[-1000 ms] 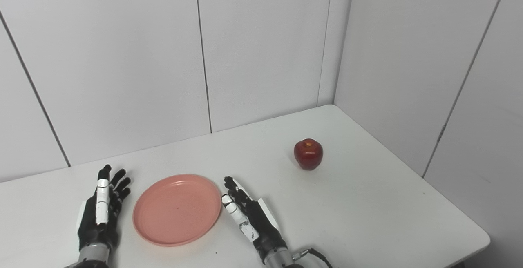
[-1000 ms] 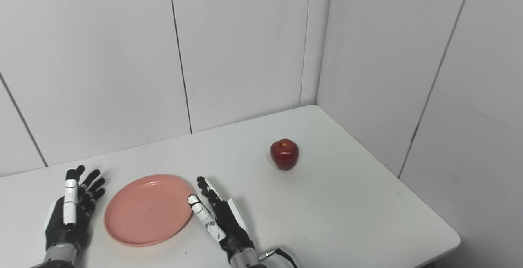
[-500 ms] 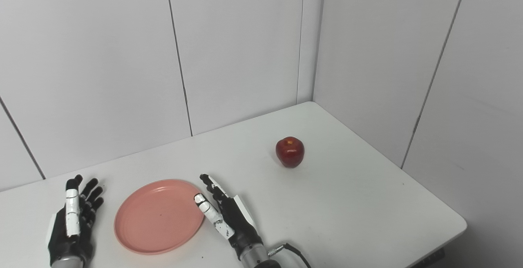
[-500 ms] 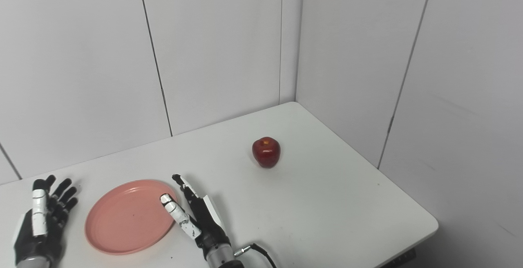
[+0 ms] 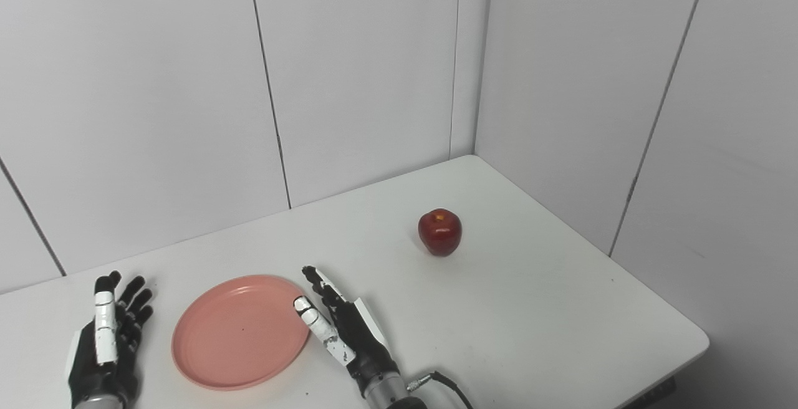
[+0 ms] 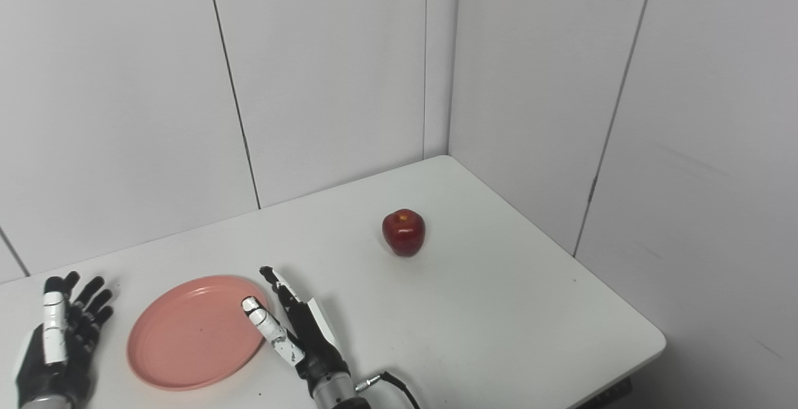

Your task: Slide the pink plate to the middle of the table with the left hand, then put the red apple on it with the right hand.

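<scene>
Left eye view: both hands, left hand (image 5: 103, 350) and right hand (image 5: 346, 334), flank the pink plate (image 5: 240, 331), fingers spread, empty; red apple (image 5: 439, 232) sits well apart on the desk (image 5: 536, 309).

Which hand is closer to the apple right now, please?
The right hand. It lies beside the plate, down-left of the apple with bare table between; the left hand is beyond the plate's far side.
</scene>
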### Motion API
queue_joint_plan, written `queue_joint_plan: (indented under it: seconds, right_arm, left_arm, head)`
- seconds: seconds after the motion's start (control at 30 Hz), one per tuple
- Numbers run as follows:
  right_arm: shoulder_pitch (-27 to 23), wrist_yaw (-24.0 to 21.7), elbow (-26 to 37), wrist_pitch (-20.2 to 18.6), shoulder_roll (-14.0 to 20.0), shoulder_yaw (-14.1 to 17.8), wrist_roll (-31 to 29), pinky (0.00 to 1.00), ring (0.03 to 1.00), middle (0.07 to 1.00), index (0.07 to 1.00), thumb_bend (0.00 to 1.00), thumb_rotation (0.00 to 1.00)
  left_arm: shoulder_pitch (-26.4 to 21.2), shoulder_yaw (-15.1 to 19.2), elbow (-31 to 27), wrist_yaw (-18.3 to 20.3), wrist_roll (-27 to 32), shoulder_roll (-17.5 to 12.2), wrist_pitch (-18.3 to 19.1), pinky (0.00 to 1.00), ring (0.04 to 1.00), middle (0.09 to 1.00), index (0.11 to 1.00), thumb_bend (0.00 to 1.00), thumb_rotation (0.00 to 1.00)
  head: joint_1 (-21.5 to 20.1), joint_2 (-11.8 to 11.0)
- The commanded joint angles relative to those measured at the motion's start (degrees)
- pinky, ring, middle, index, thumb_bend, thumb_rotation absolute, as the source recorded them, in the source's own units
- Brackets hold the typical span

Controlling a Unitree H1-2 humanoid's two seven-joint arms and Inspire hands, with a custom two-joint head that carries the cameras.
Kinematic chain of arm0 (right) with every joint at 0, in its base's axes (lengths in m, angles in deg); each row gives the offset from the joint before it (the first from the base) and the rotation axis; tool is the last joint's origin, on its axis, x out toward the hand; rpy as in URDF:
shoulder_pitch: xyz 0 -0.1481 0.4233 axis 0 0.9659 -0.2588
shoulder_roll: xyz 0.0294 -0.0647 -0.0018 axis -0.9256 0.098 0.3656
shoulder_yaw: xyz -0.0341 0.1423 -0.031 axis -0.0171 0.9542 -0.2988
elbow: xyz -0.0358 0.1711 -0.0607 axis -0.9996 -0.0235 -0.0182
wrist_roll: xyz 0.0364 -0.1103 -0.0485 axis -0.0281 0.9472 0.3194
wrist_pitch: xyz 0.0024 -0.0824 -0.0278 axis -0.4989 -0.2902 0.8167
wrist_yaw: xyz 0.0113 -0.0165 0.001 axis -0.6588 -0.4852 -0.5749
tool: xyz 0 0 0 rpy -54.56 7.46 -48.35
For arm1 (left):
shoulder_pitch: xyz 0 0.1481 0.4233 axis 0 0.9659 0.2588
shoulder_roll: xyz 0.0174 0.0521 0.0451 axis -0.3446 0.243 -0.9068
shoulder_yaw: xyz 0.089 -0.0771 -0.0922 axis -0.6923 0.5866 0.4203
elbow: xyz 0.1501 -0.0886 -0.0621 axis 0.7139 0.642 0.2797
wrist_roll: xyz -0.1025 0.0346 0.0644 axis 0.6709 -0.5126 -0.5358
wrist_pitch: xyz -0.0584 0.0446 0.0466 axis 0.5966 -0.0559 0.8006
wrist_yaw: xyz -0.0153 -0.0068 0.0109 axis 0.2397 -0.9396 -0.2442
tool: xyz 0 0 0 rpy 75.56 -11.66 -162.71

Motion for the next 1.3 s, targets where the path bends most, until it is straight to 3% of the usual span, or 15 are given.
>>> queue_joint_plan:
  seconds: [0.0, 0.23, 0.5, 0.73, 1.0, 1.27]
  right_arm:
    - [1.2, 1.2, -0.8, 4.3, 0.5, 0.6, 0.6, 0.98, 0.958, 0.941, 0.918, 0.82, 0.93]
    - [1.3, 5.1, 1.4, 7.0, 0.7, 1.7, 4.1, 0.94, 0.925, 0.913, 0.895, 0.73, 0.92]
    - [0.4, 7.3, 5.5, 5.1, 1.2, 2.0, 9.5, 0.95, 0.932, 0.91, 0.886, 0.71, 0.94]
    - [-1.8, 7.2, 6.6, 4.4, 2.1, 2.9, 11.1, 0.94, 0.919, 0.904, 0.885, 0.71, 0.95]
    - [-4.6, 6.7, 8.3, 3.3, 3.8, 3.1, 13.9, 0.88, 0.874, 0.868, 0.861, 0.7, 0.88]
    - [-8.8, 4.7, 10.3, 0.8, 8.5, 3.8, 18.3, 0.82, 0.847, 0.851, 0.83, 0.73, 0.87]
  left_arm:
    - [1.4, 0.0, 0.9, -1.1, -0.2, 0.4, 2.8, 0.93, 0.904, 0.908, 0.957, 0.66, 0.93]
    - [1.2, -0.6, 1.9, -1.5, -1.4, -0.2, 1.6, 0.91, 0.894, 0.902, 0.959, 0.66, 0.95]
    - [0.1, 0.1, 4.7, -0.8, -0.6, -0.2, 0.4, 0.91, 0.902, 0.916, 0.966, 0.65, 0.93]
    - [0.2, 0.2, 3.8, -0.9, -0.5, -0.3, 0.6, 0.91, 0.909, 0.919, 0.967, 0.65, 0.91]
    - [0.2, 0.3, 4.3, -0.7, -0.3, -0.4, 0.3, 0.92, 0.911, 0.924, 0.97, 0.65, 0.91]
    - [0.1, 0.3, 4.6, -1.0, -0.3, -0.1, 0.1, 0.9, 0.894, 0.906, 0.954, 0.65, 0.88]
  head:
    - [0.4, 0.1]
    - [-0.1, -0.5]
    - [0.0, -0.8]
    - [0.8, -0.7]
    - [1.0, -0.8]
    - [1.3, -0.9]
